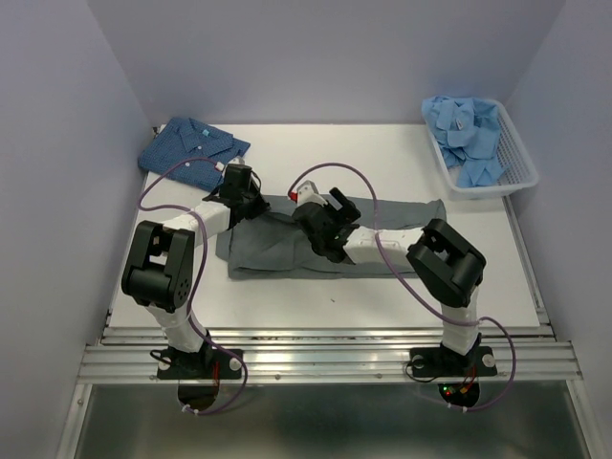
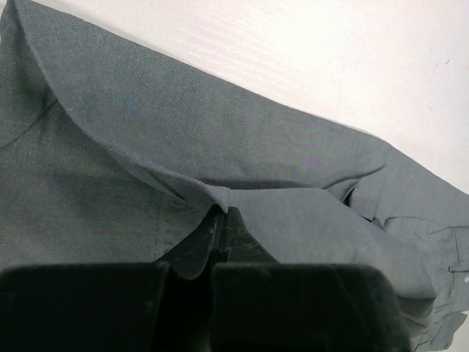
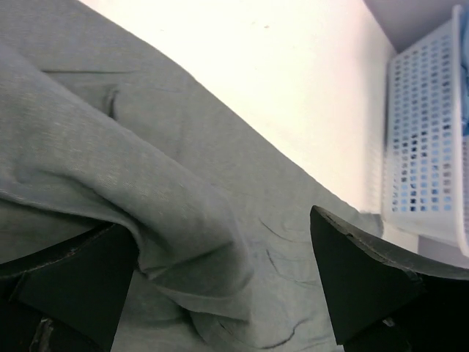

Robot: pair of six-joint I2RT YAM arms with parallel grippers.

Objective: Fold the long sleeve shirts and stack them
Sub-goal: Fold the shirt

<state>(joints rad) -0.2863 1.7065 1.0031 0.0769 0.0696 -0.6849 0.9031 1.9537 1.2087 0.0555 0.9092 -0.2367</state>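
A dark grey shirt [image 1: 287, 251] lies spread across the middle of the table, one sleeve reaching right [image 1: 406, 212]. My left gripper [image 1: 241, 196] is shut on a raised fold of the grey shirt [image 2: 220, 196] at its upper left part. My right gripper [image 1: 323, 222] is open just above the grey shirt [image 3: 183, 183], its fingers [image 3: 359, 279] wide apart with a loose fold of cloth between them. A folded dark blue patterned shirt [image 1: 191, 145] lies at the back left. Several light blue shirts [image 1: 469, 134] fill the basket.
A white slatted basket [image 1: 516, 167] stands at the back right corner; it also shows in the right wrist view [image 3: 425, 132]. The white table [image 1: 335, 153] has walls on three sides.
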